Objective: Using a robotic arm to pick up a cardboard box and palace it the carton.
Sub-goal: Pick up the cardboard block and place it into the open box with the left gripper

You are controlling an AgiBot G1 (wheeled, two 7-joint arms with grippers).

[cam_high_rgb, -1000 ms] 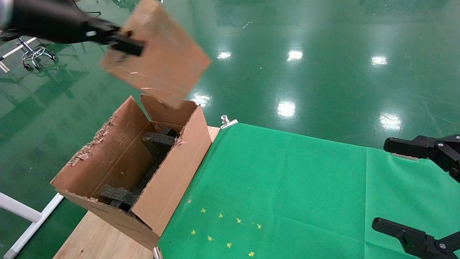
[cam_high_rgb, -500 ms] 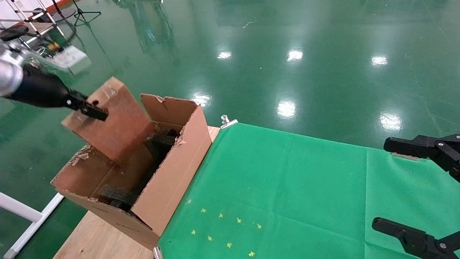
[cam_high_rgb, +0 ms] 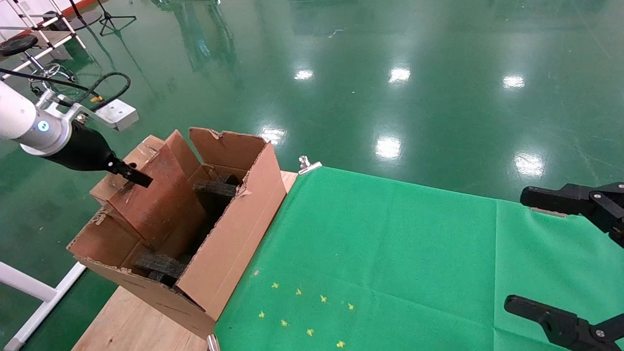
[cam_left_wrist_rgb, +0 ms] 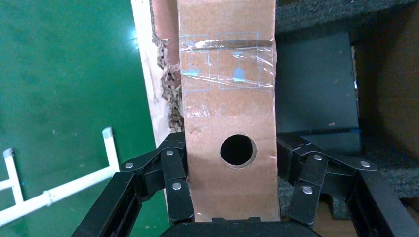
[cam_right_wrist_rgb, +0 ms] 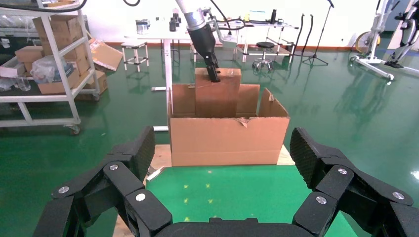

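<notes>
The white robotic arm (cam_high_rgb: 24, 127) reaches in from the left, and its left gripper (cam_high_rgb: 130, 176) is shut on the cardboard box (cam_high_rgb: 158, 197). The box stands tilted, its lower part inside the carton (cam_high_rgb: 234, 229) along the left wall, its upper end above the rim. The left wrist view shows the left gripper (cam_left_wrist_rgb: 233, 168) clamping the taped box (cam_left_wrist_rgb: 227, 89) on both sides, beside its round hole (cam_left_wrist_rgb: 238, 150). In the right wrist view the box (cam_right_wrist_rgb: 217, 96) sticks out of the carton (cam_right_wrist_rgb: 227, 140). My right gripper (cam_high_rgb: 516, 248) hangs open at the right edge, empty.
Black foam blocks (cam_high_rgb: 214, 189) lie inside the carton beside the box. The carton rests on a wooden board (cam_high_rgb: 131, 321) next to a green cloth (cam_high_rgb: 390, 253) with yellow star marks (cam_high_rgb: 302, 312). A metal clip (cam_high_rgb: 308, 165) holds the cloth's far corner. A white frame (cam_high_rgb: 29, 292) stands lower left.
The left gripper has carried the box down and to the left, from high above the carton to partly inside it. The right gripper has not moved.
</notes>
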